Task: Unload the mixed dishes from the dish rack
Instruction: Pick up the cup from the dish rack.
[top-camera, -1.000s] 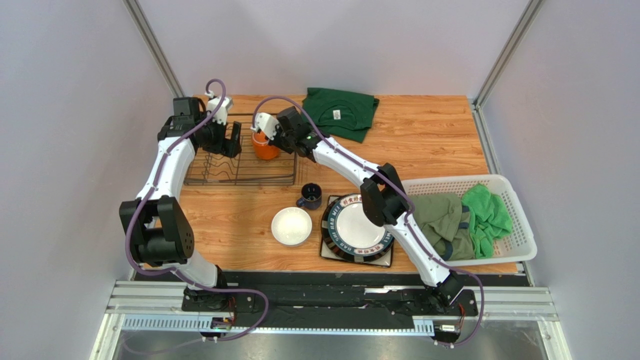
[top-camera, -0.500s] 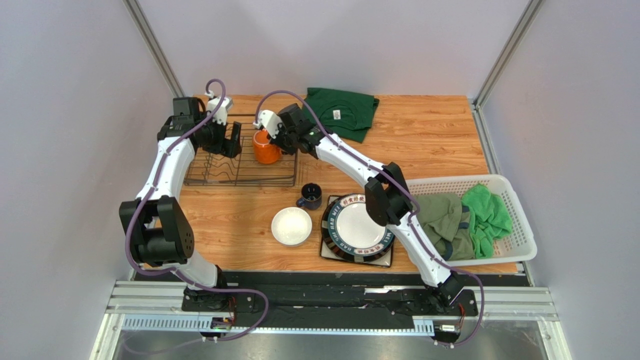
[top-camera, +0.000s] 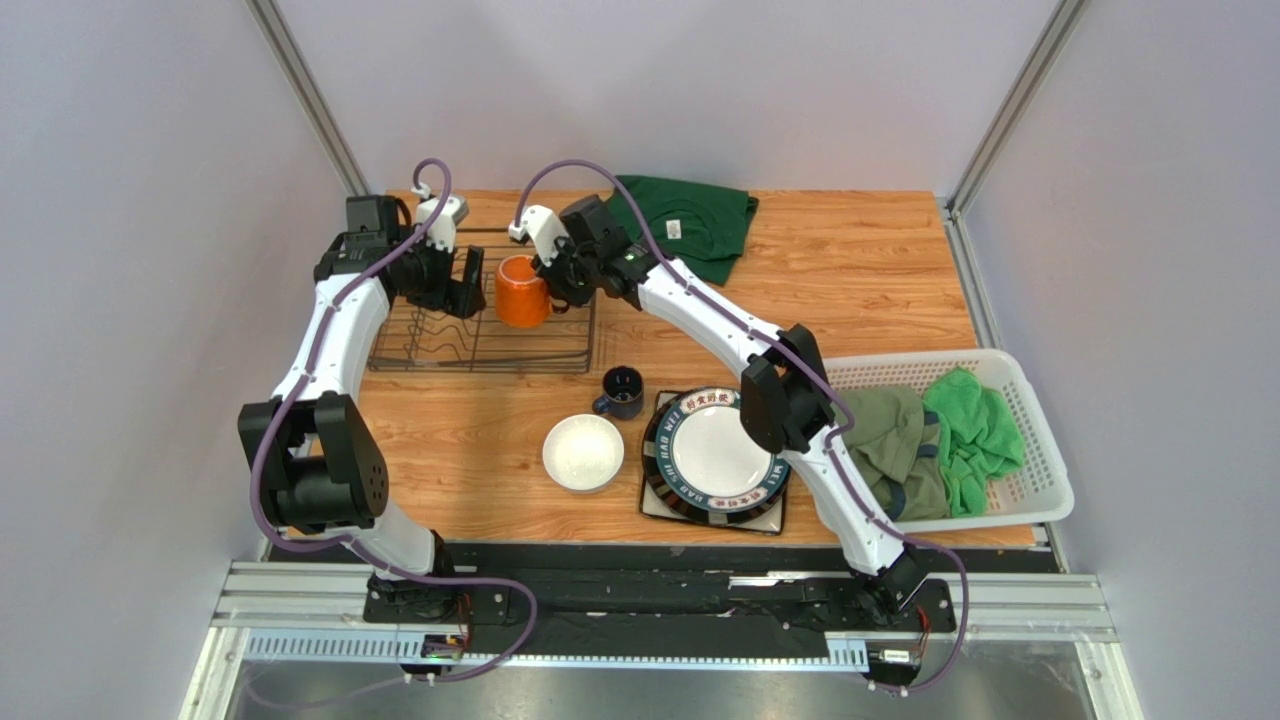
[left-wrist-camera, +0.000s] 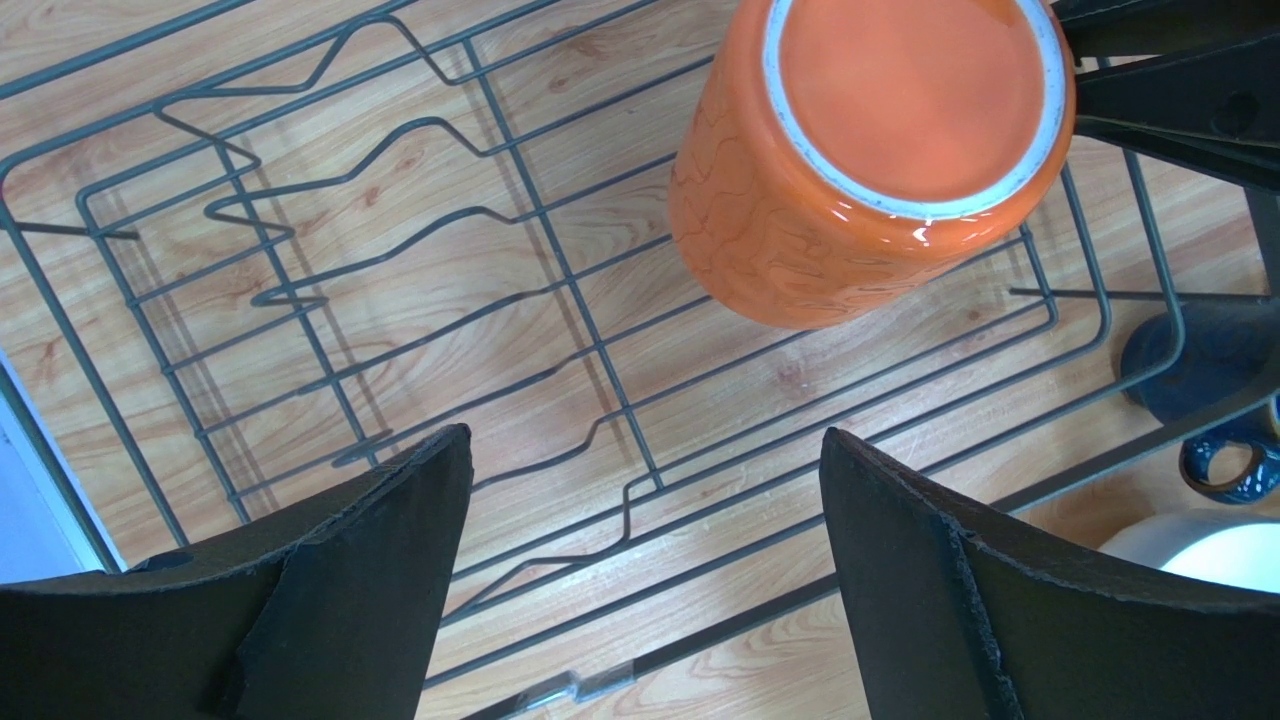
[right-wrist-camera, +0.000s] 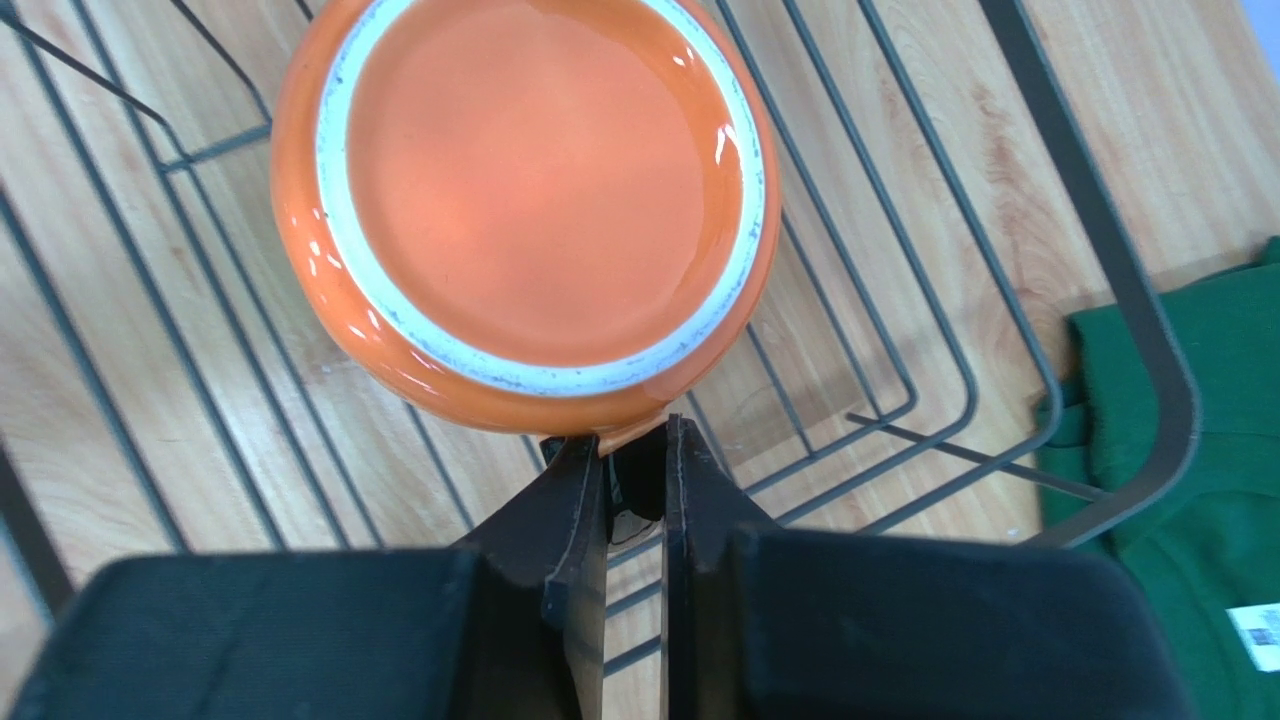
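Handle of orange mug (right-wrist-camera: 526, 195) is hidden by right hand (right-wrist-camera: 634, 453).

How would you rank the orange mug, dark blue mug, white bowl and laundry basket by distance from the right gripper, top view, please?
1. orange mug, in the right gripper, over the dish rack.
2. dark blue mug, lower in view.
3. white bowl, past it.
4. laundry basket, far right.
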